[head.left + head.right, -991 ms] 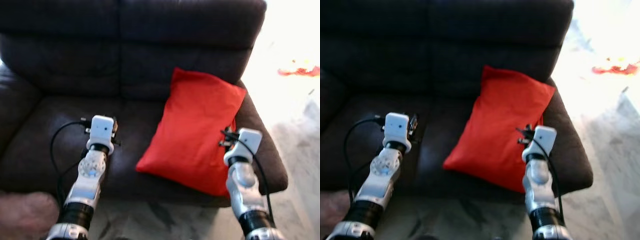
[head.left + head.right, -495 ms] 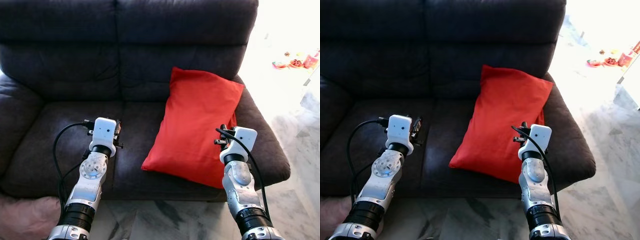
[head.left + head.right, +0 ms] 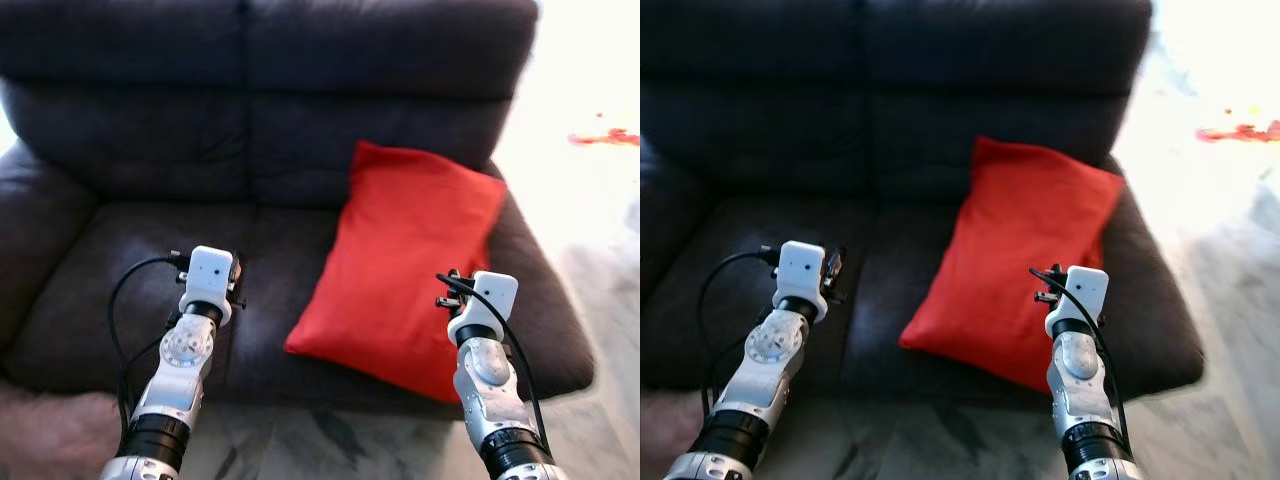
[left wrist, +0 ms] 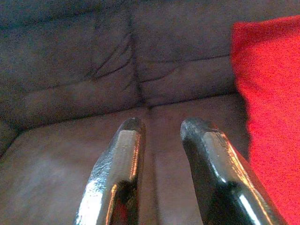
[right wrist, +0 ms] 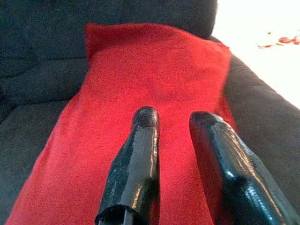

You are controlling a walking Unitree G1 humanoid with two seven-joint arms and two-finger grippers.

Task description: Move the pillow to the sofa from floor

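Note:
A red pillow (image 3: 410, 270) lies on the right seat of the dark sofa (image 3: 150, 250), its top edge leaning on the backrest. My left gripper (image 4: 164, 126) hovers over the left seat cushion, open, with nothing between its fingers; the pillow (image 4: 272, 117) is off to one side of it. My right gripper (image 5: 173, 117) is held just above the near part of the pillow (image 5: 154, 65), open and empty, not touching the cloth. Both silver arms reach in from the front edge of the sofa.
The sofa's left armrest (image 3: 30, 200) bulges at the left. Something pinkish and soft (image 3: 50, 440) lies on the floor at the lower left. Marble floor (image 3: 600, 300) runs along the right side, brightly lit, with small red things (image 3: 605, 137) far off.
The whole picture has shifted a little and is blurred, so the head camera moved. The pillow keeps its place on the sofa and both arms hold the same pose.

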